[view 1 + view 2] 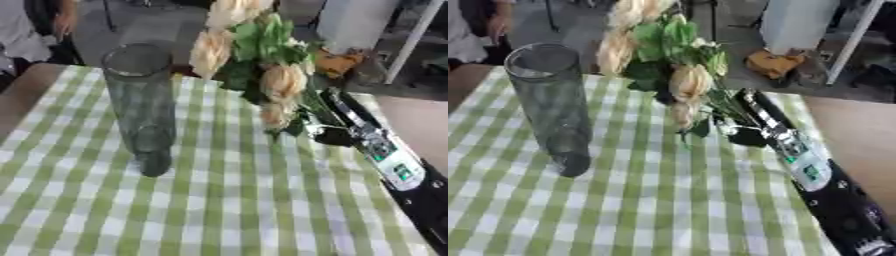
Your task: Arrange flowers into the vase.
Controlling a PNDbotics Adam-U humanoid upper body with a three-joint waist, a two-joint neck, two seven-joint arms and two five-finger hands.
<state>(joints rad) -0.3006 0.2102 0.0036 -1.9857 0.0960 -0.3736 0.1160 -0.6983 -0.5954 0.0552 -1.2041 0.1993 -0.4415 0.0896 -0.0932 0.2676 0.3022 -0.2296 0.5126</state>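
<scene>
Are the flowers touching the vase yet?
Apart. In the right eye view, the flowers, held up by the right robot hand, sit to the right of the vase, with checked cloth showing between them.

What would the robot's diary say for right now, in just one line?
right hand: holds flowers up, beside vase | vase: upright on checked cloth, no flowers in it | left hand: out of view | step: flowers not yet in vase
</scene>
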